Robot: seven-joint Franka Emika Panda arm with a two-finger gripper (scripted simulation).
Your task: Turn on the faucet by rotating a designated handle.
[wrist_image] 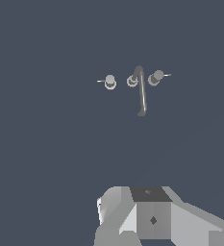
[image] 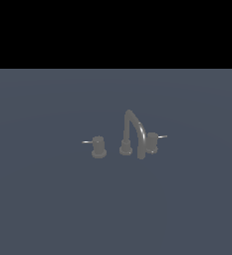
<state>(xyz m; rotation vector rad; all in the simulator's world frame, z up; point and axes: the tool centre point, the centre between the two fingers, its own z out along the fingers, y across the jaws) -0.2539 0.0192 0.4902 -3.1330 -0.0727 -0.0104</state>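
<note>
The dark grey faucet (image: pixel 133 130) stands on the grey-blue floor in the middle of the exterior view, its arched spout rising from a round base (image: pixel 126 148). The handle (image: pixel 152 143) is the knob on the exterior view's right, with a thin pale pin (image: pixel 162 136) pointing right. The twin knob (image: pixel 98 147) sits on the left, with its pin pointing left. In the wrist view the faucet (wrist_image: pixel 142 91), handle (wrist_image: pixel 155 78) and twin knob (wrist_image: pixel 110 81) look small and far off. Only grey parts of my gripper (wrist_image: pixel 149 216) show, well apart from the faucet. Its fingers are not distinguishable.
The flat grey-blue floor (image: pixel 48 199) spreads all around the faucet. A black band fills the top of the exterior view. The arm does not show in the exterior view.
</note>
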